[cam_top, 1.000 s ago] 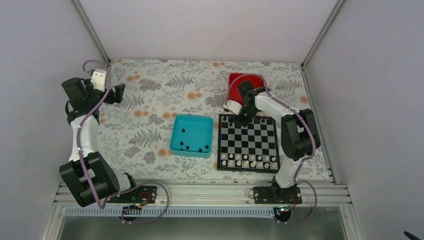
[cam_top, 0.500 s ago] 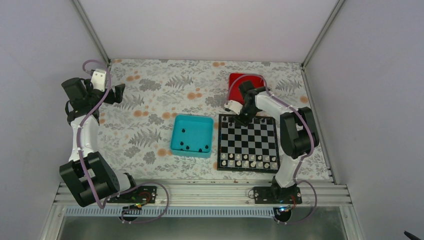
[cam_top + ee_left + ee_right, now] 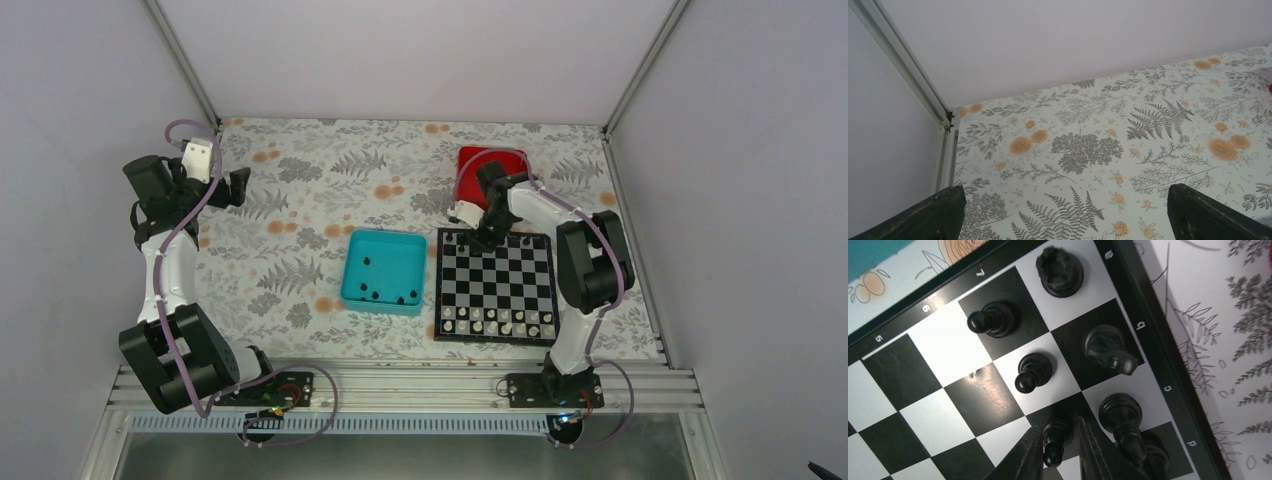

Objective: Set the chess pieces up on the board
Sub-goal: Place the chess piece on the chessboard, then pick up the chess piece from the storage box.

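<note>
Board [image 3: 893,375] edge reads 7, 6, 5

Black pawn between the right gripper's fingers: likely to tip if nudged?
Probably tips easily: the pawn is tall and narrow over a small round base. Once down it could roll on the smooth board. Its glossy surface may be slippery.

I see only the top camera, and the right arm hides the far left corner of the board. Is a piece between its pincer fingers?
Observer: Yes, the right wrist view shows a black pawn inside the right pincer, on a dark square.
Operator: Is it gripped?
Observer: The fingers stand close beside it; contact I cannot tell.
Operator: What stands nearby?
Observer: A rook in the corner, a knight and a bishop along the edge, two more pawns.
</note>
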Controlling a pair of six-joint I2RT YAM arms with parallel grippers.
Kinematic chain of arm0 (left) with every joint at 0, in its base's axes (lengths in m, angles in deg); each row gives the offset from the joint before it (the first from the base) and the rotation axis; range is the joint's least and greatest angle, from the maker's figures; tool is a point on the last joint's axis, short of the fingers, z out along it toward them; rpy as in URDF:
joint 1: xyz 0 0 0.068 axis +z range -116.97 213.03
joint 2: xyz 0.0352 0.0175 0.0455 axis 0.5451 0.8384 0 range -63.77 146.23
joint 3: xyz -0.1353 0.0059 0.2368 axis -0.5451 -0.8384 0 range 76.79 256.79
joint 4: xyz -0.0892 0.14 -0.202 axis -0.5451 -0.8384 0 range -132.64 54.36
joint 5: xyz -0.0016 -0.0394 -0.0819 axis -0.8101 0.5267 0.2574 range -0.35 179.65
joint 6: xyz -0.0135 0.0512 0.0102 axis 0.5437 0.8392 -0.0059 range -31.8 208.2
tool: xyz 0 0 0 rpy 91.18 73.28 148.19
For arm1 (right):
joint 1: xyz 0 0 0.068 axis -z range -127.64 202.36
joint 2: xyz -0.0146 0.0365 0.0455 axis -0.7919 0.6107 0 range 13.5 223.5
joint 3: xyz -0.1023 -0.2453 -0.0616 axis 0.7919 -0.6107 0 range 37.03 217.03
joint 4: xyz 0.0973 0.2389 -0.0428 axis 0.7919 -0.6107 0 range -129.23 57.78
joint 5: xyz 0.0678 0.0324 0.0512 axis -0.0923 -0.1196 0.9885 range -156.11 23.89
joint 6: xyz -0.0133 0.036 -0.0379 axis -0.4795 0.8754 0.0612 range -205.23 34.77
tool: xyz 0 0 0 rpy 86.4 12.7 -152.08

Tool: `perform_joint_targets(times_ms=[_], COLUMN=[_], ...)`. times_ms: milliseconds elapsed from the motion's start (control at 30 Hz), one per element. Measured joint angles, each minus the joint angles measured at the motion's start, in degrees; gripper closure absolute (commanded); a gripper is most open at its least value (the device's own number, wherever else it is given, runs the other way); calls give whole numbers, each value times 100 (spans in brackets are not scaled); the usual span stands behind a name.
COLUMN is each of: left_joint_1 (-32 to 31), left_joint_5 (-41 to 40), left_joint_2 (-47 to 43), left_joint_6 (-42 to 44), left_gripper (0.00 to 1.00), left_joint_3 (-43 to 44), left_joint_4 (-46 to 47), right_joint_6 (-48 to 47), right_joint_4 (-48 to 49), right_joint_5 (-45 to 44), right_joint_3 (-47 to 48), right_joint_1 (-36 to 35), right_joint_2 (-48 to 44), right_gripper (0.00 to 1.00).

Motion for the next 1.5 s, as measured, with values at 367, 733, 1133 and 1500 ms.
perform_joint_targets(times_ms=[367,733,1133,1500], left_joint_1=[22,28,107,184], left_joint_5=[2,55,105,205], left_joint_2=[0,-15,-85,-87], left_joint_6=[2,2,2,-7], left_gripper=[0,0,0,0], left_joint_3=[0,0,0,-2], left_joint_4=[-15,-42,-44,-42], right_joint_6=[2,4,-44,-37], right_joint_4=[-592,-1488,-1469,-1178], right_joint_5=[-20,-15,-129,-297], right_joint_3=[835,3119,4489,4551], right_joint_1=[-142,-1858,-3014,-3209], right_joint_2=[-103,179,1991,2535], right_gripper=[70,66,59,55])
